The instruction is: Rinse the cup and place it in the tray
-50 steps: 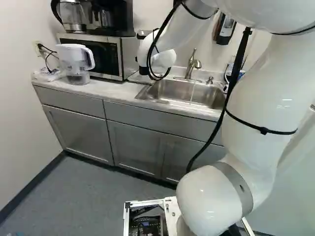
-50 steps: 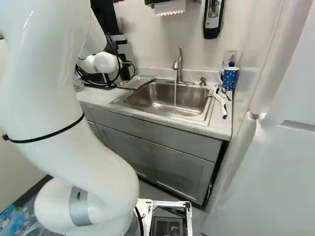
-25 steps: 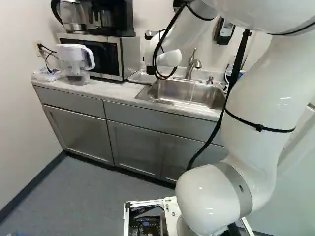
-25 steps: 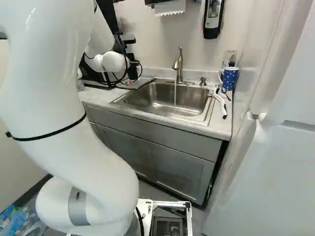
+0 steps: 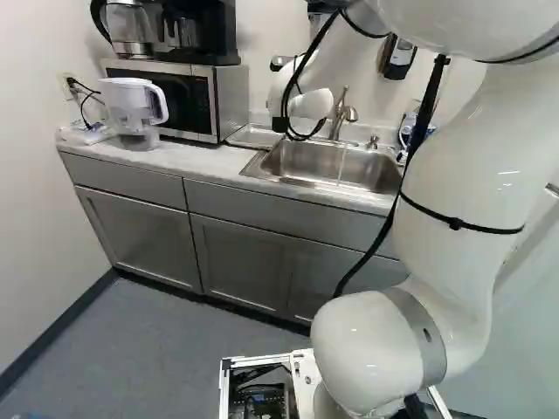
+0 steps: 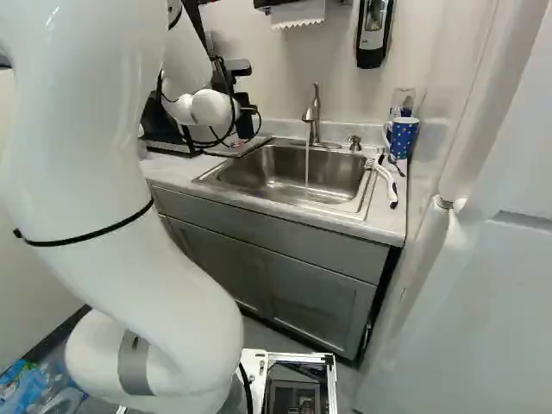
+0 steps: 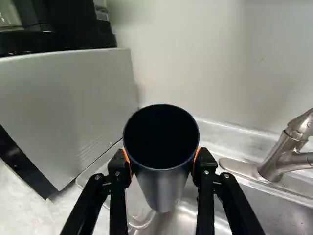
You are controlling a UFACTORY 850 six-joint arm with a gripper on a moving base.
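Over the left end of the sink (image 6: 250, 172), roughly between the tray (image 5: 253, 137) and the tap (image 7: 279, 159), the cup (image 7: 161, 156) is held up in the air. It's gripped by the claw (image 7: 161, 160), with an orange pad (image 7: 196, 154) pressed against each side, so the hold looks pretty even.

As far as can be judged, the rinse is the step in hand. Water (image 6: 307, 164) is being run from the tap at the far side of the sink, and the cup is held off to the left of it, so no rinsing is being done at this spot. Next, it probably needs to be carried right and lined up under the stream, then tipped out before being set down in the tray, over by the microwave (image 5: 166, 100). Care might be needed around the spout, since the rim could get bumped, and a wet cup could slip a bit.

Looks-wise, it's a plain dark tumbler, almost blue-black at the round rim, with a greyish metal sheen lower down. No handle can be seen. The mouth is turned up toward the wrist camera, and the cup seems close to upright. The inside is too dark for any water or dirt to be made out, tbh.
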